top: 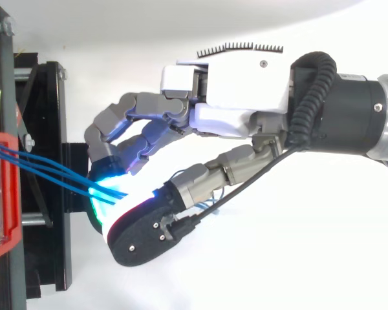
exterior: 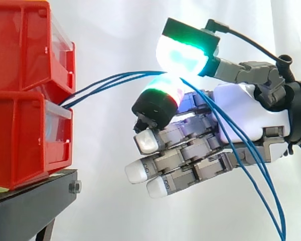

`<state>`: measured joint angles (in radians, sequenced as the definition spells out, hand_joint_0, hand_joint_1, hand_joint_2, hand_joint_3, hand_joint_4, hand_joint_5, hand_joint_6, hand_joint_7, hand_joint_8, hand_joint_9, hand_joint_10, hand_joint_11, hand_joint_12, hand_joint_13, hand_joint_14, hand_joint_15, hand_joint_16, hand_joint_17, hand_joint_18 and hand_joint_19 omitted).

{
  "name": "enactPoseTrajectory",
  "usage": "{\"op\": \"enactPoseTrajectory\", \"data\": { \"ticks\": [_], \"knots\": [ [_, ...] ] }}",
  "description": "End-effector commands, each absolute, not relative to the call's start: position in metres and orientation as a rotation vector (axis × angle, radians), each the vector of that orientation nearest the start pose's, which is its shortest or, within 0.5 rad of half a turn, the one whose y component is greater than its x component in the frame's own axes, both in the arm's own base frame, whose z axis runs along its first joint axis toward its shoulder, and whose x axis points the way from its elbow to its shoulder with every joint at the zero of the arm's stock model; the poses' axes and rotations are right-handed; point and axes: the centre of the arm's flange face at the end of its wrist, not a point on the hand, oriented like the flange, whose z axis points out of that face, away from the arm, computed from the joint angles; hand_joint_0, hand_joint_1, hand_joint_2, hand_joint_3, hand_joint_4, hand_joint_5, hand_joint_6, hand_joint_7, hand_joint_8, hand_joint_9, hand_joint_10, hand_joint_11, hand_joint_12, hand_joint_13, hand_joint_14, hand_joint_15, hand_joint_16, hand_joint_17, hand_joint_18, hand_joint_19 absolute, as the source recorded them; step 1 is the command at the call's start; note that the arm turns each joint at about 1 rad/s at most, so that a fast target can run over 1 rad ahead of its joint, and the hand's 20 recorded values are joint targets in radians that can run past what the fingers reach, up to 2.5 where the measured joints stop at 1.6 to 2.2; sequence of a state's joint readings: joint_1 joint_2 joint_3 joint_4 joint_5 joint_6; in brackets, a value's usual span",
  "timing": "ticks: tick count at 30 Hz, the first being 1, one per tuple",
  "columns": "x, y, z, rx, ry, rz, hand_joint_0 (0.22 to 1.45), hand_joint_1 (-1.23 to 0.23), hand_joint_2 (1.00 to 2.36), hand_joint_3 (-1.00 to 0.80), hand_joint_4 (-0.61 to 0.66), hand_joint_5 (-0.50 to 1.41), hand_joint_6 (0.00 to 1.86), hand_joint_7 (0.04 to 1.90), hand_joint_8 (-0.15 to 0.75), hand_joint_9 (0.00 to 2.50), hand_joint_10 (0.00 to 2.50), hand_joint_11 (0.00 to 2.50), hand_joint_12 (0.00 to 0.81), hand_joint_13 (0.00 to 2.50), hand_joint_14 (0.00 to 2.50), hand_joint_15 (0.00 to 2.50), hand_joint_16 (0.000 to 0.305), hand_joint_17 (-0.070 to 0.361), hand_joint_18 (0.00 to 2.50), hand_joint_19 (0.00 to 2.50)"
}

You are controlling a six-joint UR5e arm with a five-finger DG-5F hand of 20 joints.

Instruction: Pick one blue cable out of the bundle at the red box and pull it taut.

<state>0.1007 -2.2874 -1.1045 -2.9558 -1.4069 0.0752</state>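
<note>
Three thin blue cables [exterior: 106, 82] come out between the stacked red bins [exterior: 25, 100] at the left and run right to my hand [exterior: 241, 115]. The thumb pad [exterior: 183, 54], glowing green and cyan, sits above a finger pad [exterior: 160, 94] glowing red and green, and the cables pass between the two pads where they meet. Behind the pinch the cables drape over the palm and hang down to the lower right. In the top view the cables [top: 45, 169] leave the red bin [top: 0, 187] and vanish into the glow under the hand [top: 239, 97]. The other fingers are loosely bent below.
The red bins stand on a black stand [exterior: 30, 201] with a bolt at its front corner. The top view has the stand [top: 48, 129] left of the hand. A white curtain hangs behind everything.
</note>
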Motion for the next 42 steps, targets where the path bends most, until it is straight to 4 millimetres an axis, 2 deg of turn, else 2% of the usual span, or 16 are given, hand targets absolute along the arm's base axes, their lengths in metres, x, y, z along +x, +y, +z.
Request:
{"op": "enactPoseTrajectory", "data": {
  "ticks": [1,4,6,13,17,18,20,21,24,27,28,31,33,38,42],
  "knots": [
    [0.762,-0.0728,0.2802,1.333,1.174,1.181,0.73,-0.93,1.01,-0.33,0.07,-0.13,0.91,1.35,0.315,0.79,0.01,0.48,0.334,0.57,0.01,0.3,0.052,0.116,0.43,0.21],
    [0.7618,-0.0728,0.28,1.334,1.176,1.18,0.76,-0.9,1.0,-0.47,0.03,-0.14,0.91,1.39,0.308,0.75,0.01,0.48,0.34,0.53,0.01,0.27,0.053,0.118,0.38,0.17],
    [0.7618,-0.073,0.28,1.335,1.174,1.179,0.77,-0.89,1.0,-0.5,-0.01,-0.14,0.92,1.39,0.309,0.75,0.01,0.47,0.341,0.51,0.01,0.24,0.053,0.119,0.37,0.15],
    [0.7617,-0.0741,0.28,1.335,1.173,1.177,0.78,-0.89,1.0,-0.5,-0.18,-0.16,0.93,1.36,0.289,0.74,0.01,0.47,0.331,0.51,0.01,0.22,0.052,0.118,0.37,0.12],
    [0.7619,-0.0743,0.2789,1.334,1.176,1.172,0.78,-0.9,1.0,-0.5,-0.13,-0.18,0.94,1.26,0.285,0.72,0.01,0.46,0.331,0.5,0.01,0.21,0.052,0.117,0.37,0.1],
    [0.762,-0.0731,0.2789,1.332,1.178,1.172,0.74,-0.93,1.0,-0.5,-0.07,-0.18,0.94,1.12,0.277,0.7,0.01,0.47,0.327,0.49,0.01,0.21,0.052,0.116,0.35,0.1],
    [0.7618,-0.0731,0.2787,1.331,1.181,1.169,0.65,-0.99,1.0,-0.5,-0.05,-0.18,0.94,1.11,0.272,0.69,0.01,0.47,0.327,0.48,0.01,0.22,0.052,0.116,0.33,0.11],
    [0.7618,-0.0731,0.28,1.329,1.178,1.171,0.57,-1.0,1.0,-0.5,-0.03,-0.18,0.94,1.1,0.285,0.69,0.01,0.49,0.332,0.46,0.01,0.23,0.053,0.119,0.3,0.13],
    [0.7618,-0.0731,0.28,1.327,1.179,1.17,0.48,-0.98,1.0,-0.5,0.0,-0.18,0.94,1.05,0.31,0.69,0.01,0.5,0.357,0.46,0.01,0.23,0.058,0.13,0.3,0.15],
    [0.7623,-0.0731,0.2792,1.326,1.178,1.171,0.42,-0.88,1.0,-0.5,0.03,-0.16,0.93,1.04,0.339,0.73,0.01,0.49,0.378,0.47,0.01,0.24,0.063,0.141,0.3,0.18],
    [0.7621,-0.0731,0.2803,1.326,1.177,1.172,0.42,-0.79,1.0,-0.5,0.03,-0.16,0.92,1.05,0.344,0.74,0.01,0.5,0.382,0.47,0.01,0.24,0.063,0.141,0.3,0.19],
    [0.7618,-0.0731,0.28,1.327,1.179,1.17,0.45,-0.68,1.0,-0.5,0.03,-0.15,0.91,1.09,0.342,0.77,0.01,0.49,0.371,0.47,0.01,0.25,0.06,0.135,0.28,0.21],
    [0.762,-0.0729,0.2789,1.328,1.181,1.17,0.52,-0.66,1.0,-0.5,0.03,-0.14,0.9,1.14,0.324,0.79,0.01,0.5,0.345,0.48,0.01,0.27,0.054,0.121,0.25,0.23],
    [0.7622,-0.0731,0.279,1.327,1.179,1.17,0.61,-0.71,1.0,-0.48,0.05,-0.12,0.89,1.2,0.311,0.83,0.02,0.51,0.325,0.54,0.01,0.31,0.05,0.113,0.29,0.24],
    [0.7618,-0.0728,0.28,1.326,1.181,1.172,0.64,-0.81,1.01,-0.36,0.15,-0.12,0.9,1.22,0.323,0.84,0.01,0.52,0.326,0.61,0.01,0.34,0.051,0.114,0.37,0.25]
  ]
}}
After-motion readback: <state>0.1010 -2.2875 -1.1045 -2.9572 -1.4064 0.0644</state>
